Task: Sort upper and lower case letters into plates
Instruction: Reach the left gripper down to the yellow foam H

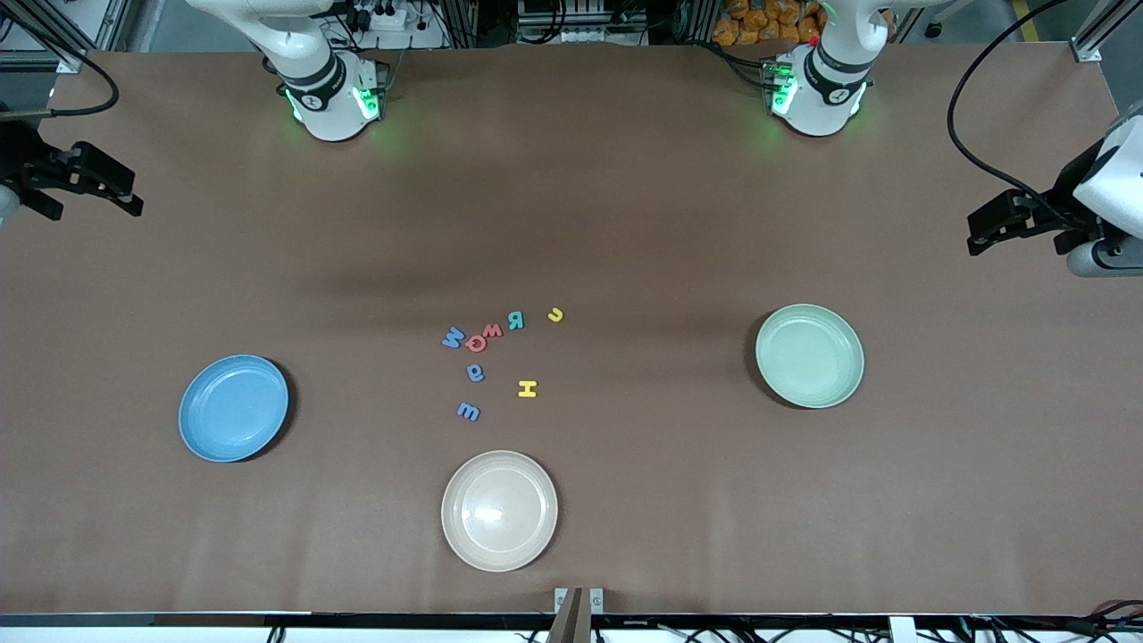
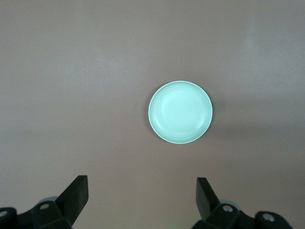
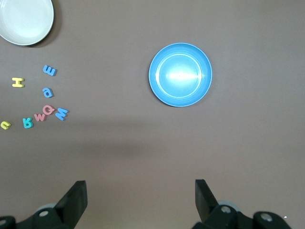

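The letters (image 1: 496,357) lay loosely clustered on the table (image 1: 625,223), just farther from the camera than the cream plate (image 1: 499,510), between the empty blue plate (image 1: 233,408) and mint plate (image 1: 809,355). Sorting had not begun. The left gripper (image 2: 142,198) and right gripper (image 3: 140,198) hung spread wide, holding nothing; next, one must descend on a letter.

Left gripper (image 2: 139,198) raised, jaws wide apart, right gripper (image 3: 139,198) likewise, both arms waiting

Looks like a robotics lab: brown-covered table (image 1: 625,223), two bolted arm bases (image 1: 335,94), cables (image 1: 973,98), aluminium framing (image 1: 1094,36).
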